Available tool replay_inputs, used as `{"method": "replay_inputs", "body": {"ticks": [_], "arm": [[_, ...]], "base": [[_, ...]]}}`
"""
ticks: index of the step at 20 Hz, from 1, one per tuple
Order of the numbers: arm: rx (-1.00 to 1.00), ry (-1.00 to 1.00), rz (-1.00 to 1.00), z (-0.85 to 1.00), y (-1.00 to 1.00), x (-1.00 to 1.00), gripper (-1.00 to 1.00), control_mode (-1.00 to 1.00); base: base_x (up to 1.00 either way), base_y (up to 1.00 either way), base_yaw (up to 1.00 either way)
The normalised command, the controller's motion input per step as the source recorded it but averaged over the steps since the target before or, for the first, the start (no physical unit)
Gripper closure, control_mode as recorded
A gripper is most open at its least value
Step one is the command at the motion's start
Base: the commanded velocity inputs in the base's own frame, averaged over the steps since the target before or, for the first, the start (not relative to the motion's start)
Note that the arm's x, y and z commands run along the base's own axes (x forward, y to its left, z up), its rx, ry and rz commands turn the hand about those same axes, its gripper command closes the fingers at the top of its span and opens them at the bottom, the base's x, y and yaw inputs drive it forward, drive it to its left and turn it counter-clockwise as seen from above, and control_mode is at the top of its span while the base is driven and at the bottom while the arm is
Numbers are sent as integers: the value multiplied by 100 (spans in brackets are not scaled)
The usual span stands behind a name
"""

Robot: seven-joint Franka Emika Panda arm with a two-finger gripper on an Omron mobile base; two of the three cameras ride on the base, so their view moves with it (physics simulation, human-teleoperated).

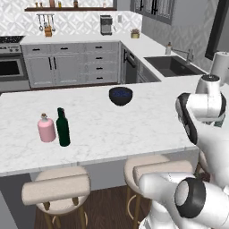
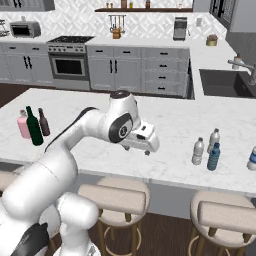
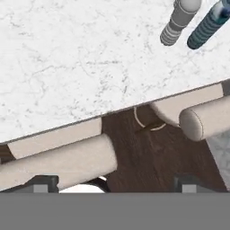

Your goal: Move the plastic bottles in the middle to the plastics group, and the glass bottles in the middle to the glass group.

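The green bottle already stands with the pink flask at centre left; the blue bottle beside the clear bottle at right. Both moves look done. The fingers hold nothing, set wide apart.

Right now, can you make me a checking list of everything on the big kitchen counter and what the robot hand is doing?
Surface: white marble counter, bare in the middle.
Job's things: green bottle stands upright beside the pink flask and the brown bottle. Blue bottle stands upright beside a clear greyish bottle; another clear bottle stands just behind them.
Clutter: dark bowl on the counter; part of another bottle at the right edge.
Gripper: gripper hangs over the counter's front edge, holding nothing; wide open.
Cables: nothing seen.
Surroundings: padded stools under the counter, sink, stove, grey cabinets.
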Motion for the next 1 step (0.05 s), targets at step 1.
{"method": "replay_inputs", "body": {"ticks": [1], "arm": [[0, 0, 19, 0, 79, -42, -100, -100]], "base": [[0, 0, 0]]}}
